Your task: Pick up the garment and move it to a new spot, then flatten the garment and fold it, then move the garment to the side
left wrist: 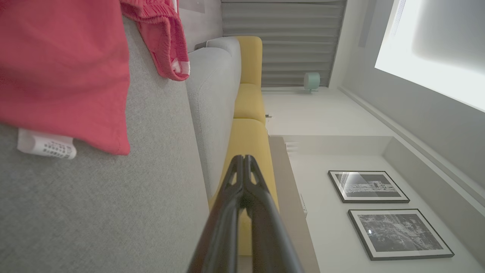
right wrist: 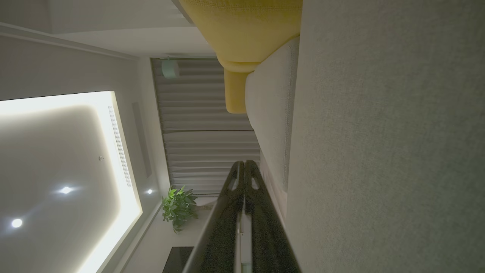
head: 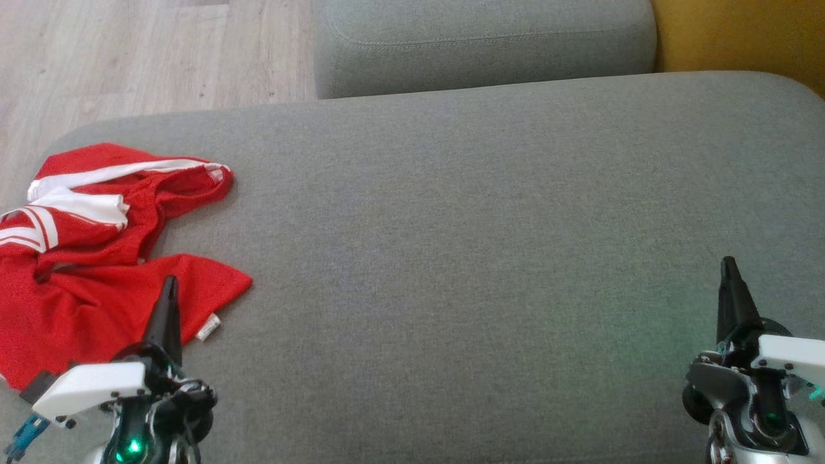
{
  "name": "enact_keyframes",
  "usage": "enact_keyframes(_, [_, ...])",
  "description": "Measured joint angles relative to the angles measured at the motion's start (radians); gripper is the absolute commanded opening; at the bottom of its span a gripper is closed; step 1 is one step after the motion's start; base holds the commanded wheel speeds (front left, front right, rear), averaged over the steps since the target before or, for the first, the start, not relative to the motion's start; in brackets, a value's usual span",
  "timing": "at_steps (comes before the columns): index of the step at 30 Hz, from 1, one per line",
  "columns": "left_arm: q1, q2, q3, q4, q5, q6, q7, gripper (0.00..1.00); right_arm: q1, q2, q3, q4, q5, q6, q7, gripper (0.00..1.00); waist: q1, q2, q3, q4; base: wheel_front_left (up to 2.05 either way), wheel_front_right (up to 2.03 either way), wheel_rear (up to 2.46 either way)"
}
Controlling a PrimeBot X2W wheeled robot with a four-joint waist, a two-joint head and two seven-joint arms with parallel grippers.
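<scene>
A crumpled red garment [head: 97, 283] with white stripes lay at the left end of the grey cushion [head: 451, 258], its white label [head: 208, 327] at the near hem; the left gripper [head: 170, 282] stood by that hem, fingers pressed together, holding nothing. The right gripper [head: 729, 263], likewise closed and empty, stood well apart at the right, over the cushion.

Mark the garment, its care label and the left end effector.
garment [head: 97, 303], head view, red body fabric.
care label [head: 208, 327], head view, white tag's middle.
left end effector [head: 170, 285], head view, closed fingertips.
</scene>
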Motion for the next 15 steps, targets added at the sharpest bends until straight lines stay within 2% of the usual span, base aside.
enact_keyframes(6, [0.000, 0.000, 0.000, 0.000, 0.000, 0.000, 0.000, 0.00, 0.000, 0.000, 0.000, 0.000, 0.000, 0.000, 0.000, 0.00, 0.0000, 0.0000, 0.000, 0.000, 0.00, 0.00, 0.00])
enact_keyframes(7, [0.000, 0.000, 0.000, 0.000, 0.000, 0.000, 0.000, 1.00, 0.000, 0.000, 0.000, 0.000, 0.000, 0.000, 0.000, 1.00, 0.0000, 0.0000, 0.000, 0.000, 0.00, 0.00, 0.00])
enact_keyframes(15, [0.066, -0.014, -0.004, 0.072, 0.000, 0.002, -0.011, 1.00, 0.047, 0.005, 0.010, 0.070, 0.000, 0.000, -0.005, 1.00, 0.0000, 0.0000, 0.000, 0.001, 0.00, 0.00, 0.00])
